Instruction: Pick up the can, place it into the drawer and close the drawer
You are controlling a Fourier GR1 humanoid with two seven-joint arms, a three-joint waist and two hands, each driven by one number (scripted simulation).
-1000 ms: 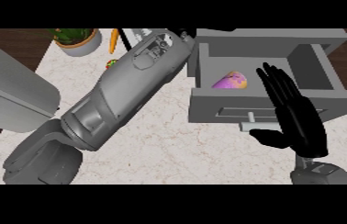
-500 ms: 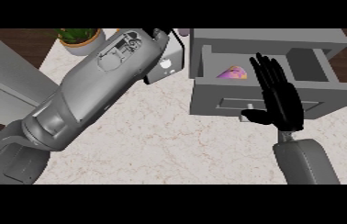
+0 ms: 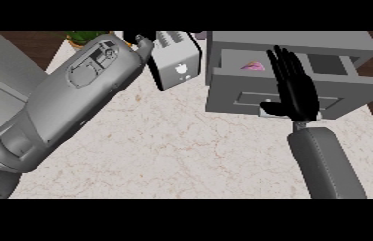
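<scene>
Inside the open grey box-shaped drawer [image 3: 291, 89] lies the small pink-purple can [image 3: 253, 66], probably light, stiff and slippery, best gripped around its sides, while my right hand [image 3: 295, 89] pushes flat-fingered, holding nothing, against the drawer's front.

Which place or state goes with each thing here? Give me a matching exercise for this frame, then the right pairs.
Things:
1. pink and purple can
2. black right hand
3. grey drawer
4. green potted plant

Places or states:
A. at the counter's far left corner
B. pulled open
C. lying inside the drawer
D. fingers straight, flat against the drawer's front

Pairs: 1-C, 2-D, 3-B, 4-A
</scene>
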